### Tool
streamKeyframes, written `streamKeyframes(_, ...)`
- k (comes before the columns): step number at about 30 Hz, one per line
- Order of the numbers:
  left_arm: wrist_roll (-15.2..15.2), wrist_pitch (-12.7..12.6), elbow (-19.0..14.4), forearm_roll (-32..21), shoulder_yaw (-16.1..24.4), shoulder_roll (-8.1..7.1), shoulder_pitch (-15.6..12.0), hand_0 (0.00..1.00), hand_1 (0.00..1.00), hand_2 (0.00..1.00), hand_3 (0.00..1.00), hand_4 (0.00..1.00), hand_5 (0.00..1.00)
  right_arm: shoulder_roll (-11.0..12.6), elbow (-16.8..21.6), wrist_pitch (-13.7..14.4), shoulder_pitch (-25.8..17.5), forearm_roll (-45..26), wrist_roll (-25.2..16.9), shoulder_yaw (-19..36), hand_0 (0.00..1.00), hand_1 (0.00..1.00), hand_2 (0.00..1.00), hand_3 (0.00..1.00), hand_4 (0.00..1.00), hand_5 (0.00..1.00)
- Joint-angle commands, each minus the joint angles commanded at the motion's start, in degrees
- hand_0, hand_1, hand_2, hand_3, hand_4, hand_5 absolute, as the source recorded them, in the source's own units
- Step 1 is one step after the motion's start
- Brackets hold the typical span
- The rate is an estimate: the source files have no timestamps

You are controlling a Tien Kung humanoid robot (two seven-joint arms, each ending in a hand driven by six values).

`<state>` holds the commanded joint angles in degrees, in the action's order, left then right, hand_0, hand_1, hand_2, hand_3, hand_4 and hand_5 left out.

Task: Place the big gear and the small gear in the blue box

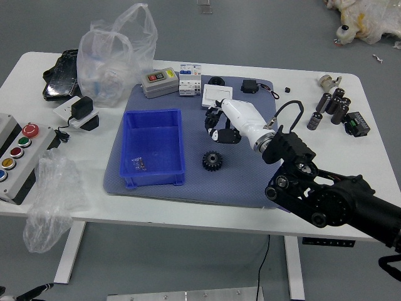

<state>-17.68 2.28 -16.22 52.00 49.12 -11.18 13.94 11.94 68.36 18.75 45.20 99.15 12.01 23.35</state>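
- A white table (169, 215) fills most of the frame, with a grey-blue mat (244, 182) across its middle.
- An open blue box (152, 180) sits left of centre, on the mat; a small clear item (138, 163) lies inside, at the lower left.
- One black toothed gear (212, 160) lies on the mat at the centre of the frame, just right of the box and apart from it. Whether it is the big or the small one, I cannot tell.
- The robot's right arm (332, 197) reaches in from the right; its black-and-white right hand (224, 125) is above the gear in the frame, pointing left. I cannot tell whether it is open, closed or gripping something.
- Part of the left hand (31, 293) shows in the lower left corner; its state is unclear too.
- Upper left: a clear plastic bag (116, 59). Far left: a panel with coloured buttons (22, 160).
- Right side: several dark cylinders (337, 106).
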Motion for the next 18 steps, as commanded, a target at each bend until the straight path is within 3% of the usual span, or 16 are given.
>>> streamKeyframes(6, -0.2, 0.1, -0.1, 0.3, 0.2, -0.05, 0.1, 0.729, 0.697, 0.697, 0.742, 0.84, 0.697, -1.0, 3.4, -1.0, 2.4, 0.0, -0.7, -4.1, 0.238, 0.347, 0.368, 0.542, 0.42, 0.002)
streamKeyframes(7, -0.3, 0.1, -0.1, 0.3, 0.3, -0.07, 0.1, 0.729, 0.697, 0.698, 0.742, 0.839, 0.698, -1.1, 3.6, -1.2, 2.7, -0.2, -0.8, -4.8, 0.253, 0.377, 0.396, 0.556, 0.457, 0.002)
streamKeyframes(18, -0.7, 0.2, -0.2, 1.0, 0.8, -0.03, 0.0, 0.729, 0.697, 0.697, 0.742, 0.839, 0.698, -1.9, 3.4, -4.2, 3.7, -1.8, -0.2, -7.0, 0.273, 0.405, 0.436, 0.567, 0.494, 0.002)
